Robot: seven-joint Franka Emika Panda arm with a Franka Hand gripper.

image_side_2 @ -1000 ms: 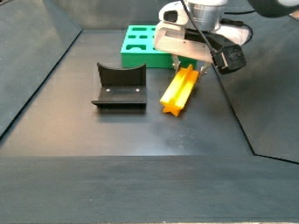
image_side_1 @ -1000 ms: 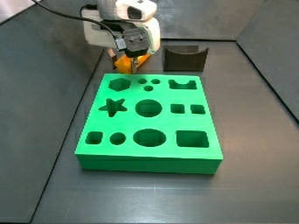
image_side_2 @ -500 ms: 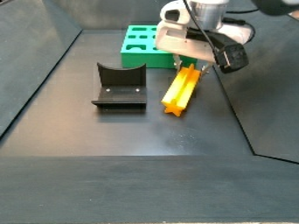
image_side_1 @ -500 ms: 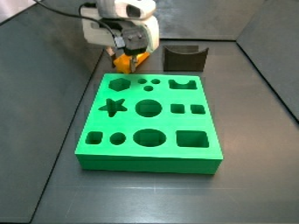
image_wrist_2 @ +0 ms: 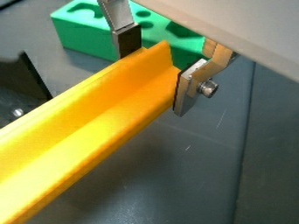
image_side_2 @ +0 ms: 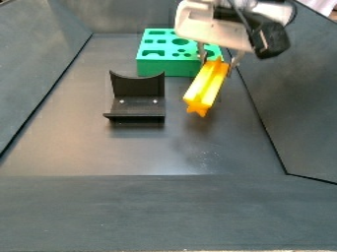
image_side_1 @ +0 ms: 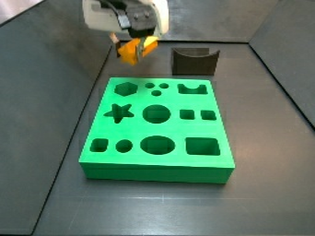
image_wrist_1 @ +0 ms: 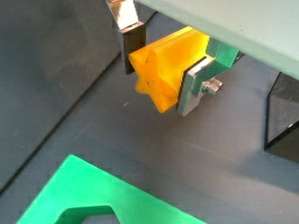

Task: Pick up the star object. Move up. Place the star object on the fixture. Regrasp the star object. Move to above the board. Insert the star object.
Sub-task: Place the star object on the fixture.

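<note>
Orange star object [image_side_2: 206, 85] clamped in gripper [image_side_2: 222, 61], airborne, long axis tilted, free end lower.

A dark grey floor [image_side_2: 145, 148] is lying flat in both side views. Dark walls are standing up around it. A back wall [image_side_1: 209, 20] is standing at the far end. A side wall [image_side_2: 33, 59] is leaning outward. The floor is shining a little. It is also showing in a wrist view [image_wrist_1: 70, 87].
</note>
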